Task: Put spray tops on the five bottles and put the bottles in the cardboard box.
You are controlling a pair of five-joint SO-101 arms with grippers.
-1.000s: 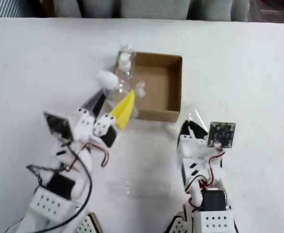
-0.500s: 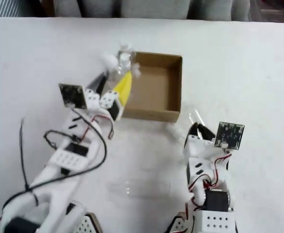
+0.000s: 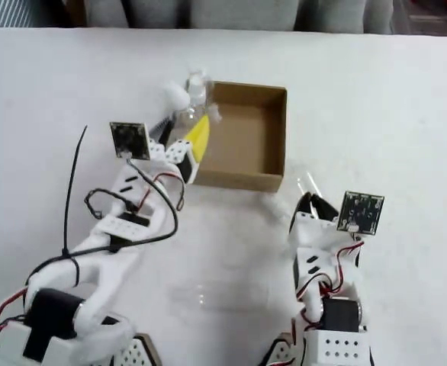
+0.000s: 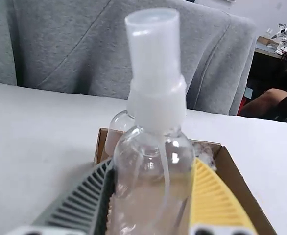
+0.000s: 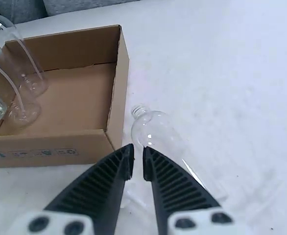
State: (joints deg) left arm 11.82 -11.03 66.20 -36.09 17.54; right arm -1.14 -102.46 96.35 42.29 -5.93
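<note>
Evidently unfinished: a spray-capped clear plastic bottle (image 4: 151,191) was held by the left gripper (image 4: 153,167) over the brown cardboard box (image 3: 239,181); an uncapped bottle (image 5: 155,134) was left beside the near-closed right gripper (image 5: 137,149).

White table (image 3: 391,91), open cardboard box (image 3: 239,181) on it, capless clear bottle (image 5: 158,134) lying beside the box

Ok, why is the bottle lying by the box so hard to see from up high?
High view: the lying bottle is clear on a white table, so just faint glints show. Right wrist view: closer, its edges and neck stand out. Left wrist view: the held bottle has bright glints on its shoulder.
</note>
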